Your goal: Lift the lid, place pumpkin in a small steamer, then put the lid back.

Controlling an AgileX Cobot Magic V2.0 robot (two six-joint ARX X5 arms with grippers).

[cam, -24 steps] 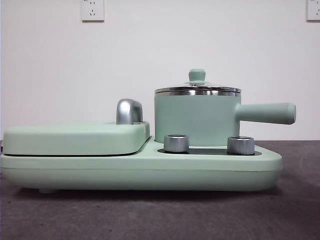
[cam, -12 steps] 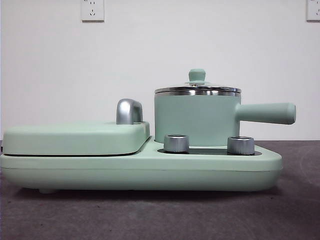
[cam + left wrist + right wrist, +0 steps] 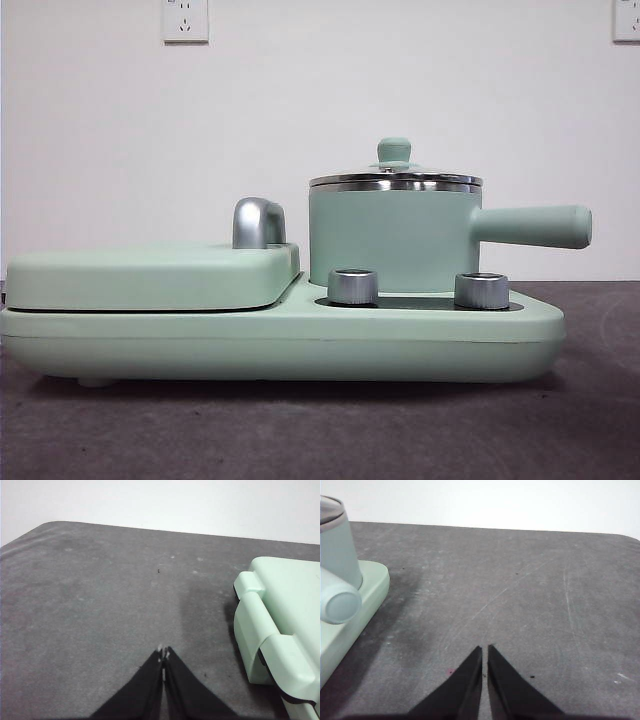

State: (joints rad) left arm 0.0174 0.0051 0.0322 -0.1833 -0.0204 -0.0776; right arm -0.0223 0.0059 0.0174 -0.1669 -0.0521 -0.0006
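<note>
Steamer [image 3: 390,238] sits centre-right of the front view, upright on the right half of a mint-green cooker base [image 3: 280,345], its long handle [image 3: 533,226] pointing toward the right edge of the frame. Lid [image 3: 395,176] is seated on the steamer rim, knob uppermost. Two steel dials [image 3: 352,286] stand on the base just in front of the pot. Left half of the base carries a flat rectangular cover [image 3: 150,276] with a chrome handle [image 3: 258,222] at its near-centre end.

Pumpkin: not visible in any view.

Left gripper [image 3: 163,654] is clenched, jaws meeting at the tips, holding nothing, over bare dark table [image 3: 100,595]; a corner of the base shows at the right edge of that view.

Right gripper [image 3: 485,650] is likewise closed with only a hairline gap, empty, over the table; the steamer wall and the handle's round end sit at the left edge of that view.

Neither gripper appears in the front view.
</note>
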